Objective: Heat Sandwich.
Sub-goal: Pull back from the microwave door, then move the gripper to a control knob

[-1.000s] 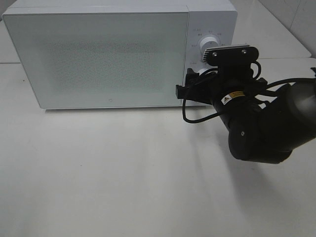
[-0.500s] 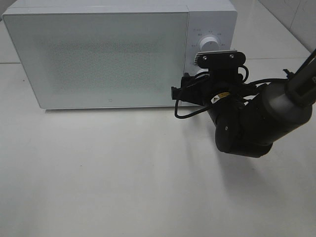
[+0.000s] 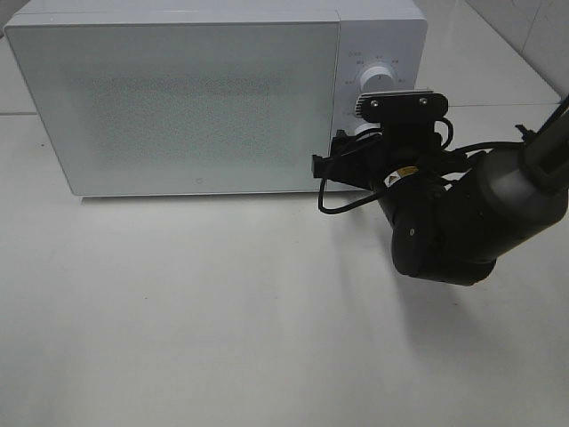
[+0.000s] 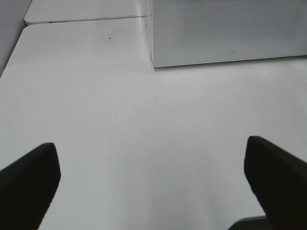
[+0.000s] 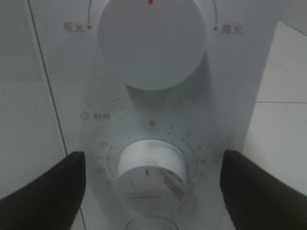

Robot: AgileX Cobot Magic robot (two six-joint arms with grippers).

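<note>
The sandwich is out of view. A white microwave point(image 3: 178, 98) stands at the back of the table with its door shut. In the right wrist view my right gripper point(image 5: 151, 191) is open, its black fingers point(image 5: 43, 191) standing either side of the lower timer knob point(image 5: 149, 172) without touching it. That knob's red mark points up. The larger power knob point(image 5: 152, 40) sits above it. From above, the right gripper point(image 3: 342, 156) is up against the control panel. My left gripper point(image 4: 153, 187) is open over bare table, holding nothing.
The white table point(image 3: 222, 311) stretches in front of the microwave. The right arm's black body point(image 3: 444, 222) hangs over its right side. In the left wrist view the microwave's point(image 4: 225, 33) front corner lies ahead, with a table seam beyond it.
The right arm moved left and in toward the control panel, then settled slightly back to the right. Its jaws have narrowed a little. The left gripper has not changed.
</note>
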